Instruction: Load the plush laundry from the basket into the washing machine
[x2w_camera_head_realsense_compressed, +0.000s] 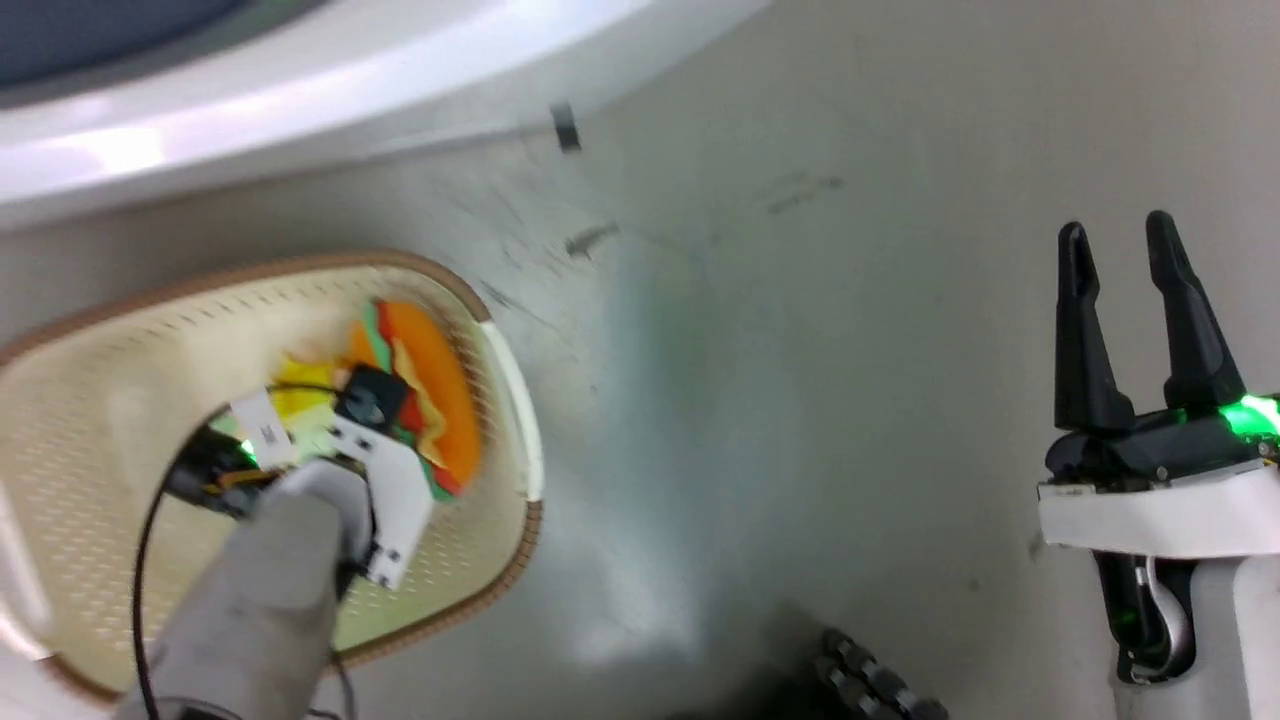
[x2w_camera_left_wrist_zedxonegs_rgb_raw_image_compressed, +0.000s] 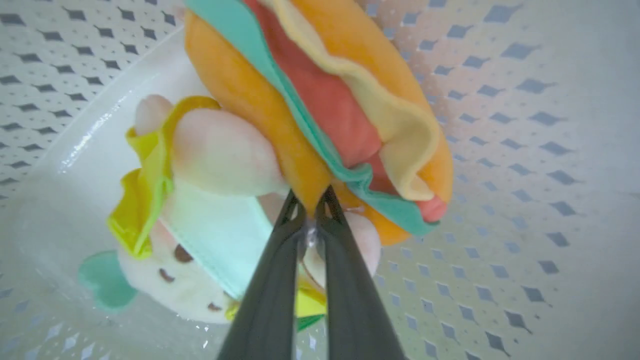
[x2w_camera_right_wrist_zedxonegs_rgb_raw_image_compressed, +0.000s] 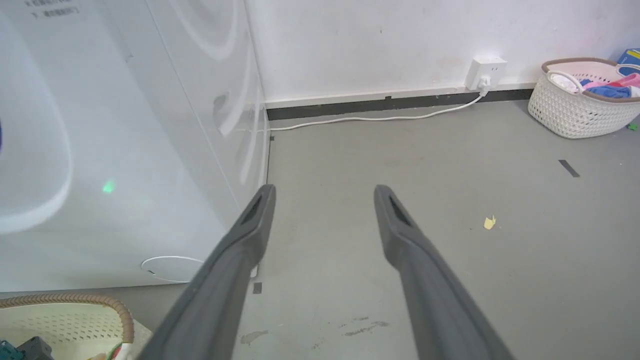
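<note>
The plush laundry (x2w_camera_left_wrist_zedxonegs_rgb_raw_image_compressed: 320, 110), an orange hamburger with red, green and yellow layers joined to a pale pink doll (x2w_camera_left_wrist_zedxonegs_rgb_raw_image_compressed: 215, 160) in yellow cloth, lies inside the basket (x2w_camera_head_realsense_compressed: 500, 380). My left gripper (x2w_camera_left_wrist_zedxonegs_rgb_raw_image_compressed: 311, 206) reaches down into the basket and is shut on the edge of the hamburger's orange bun. In the head view the plush (x2w_camera_head_realsense_compressed: 430, 390) shows beside my left wrist. My right gripper (x2w_camera_head_realsense_compressed: 1118, 250) stands open over bare floor, far right of the basket. The washing machine (x2w_camera_head_realsense_compressed: 300, 110) runs along the top of the head view; its white front (x2w_camera_right_wrist_zedxonegs_rgb_raw_image_compressed: 125, 150) faces my right wrist camera.
Grey floor (x2w_camera_head_realsense_compressed: 800, 400) stretches between basket and right arm. In the right wrist view a second woven basket (x2w_camera_right_wrist_zedxonegs_rgb_raw_image_compressed: 580, 105) of clothes sits at the far wall, with a wall socket (x2w_camera_right_wrist_zedxonegs_rgb_raw_image_compressed: 485, 72) and white cable (x2w_camera_right_wrist_zedxonegs_rgb_raw_image_compressed: 375, 119) along the skirting. Dark marks dot the floor.
</note>
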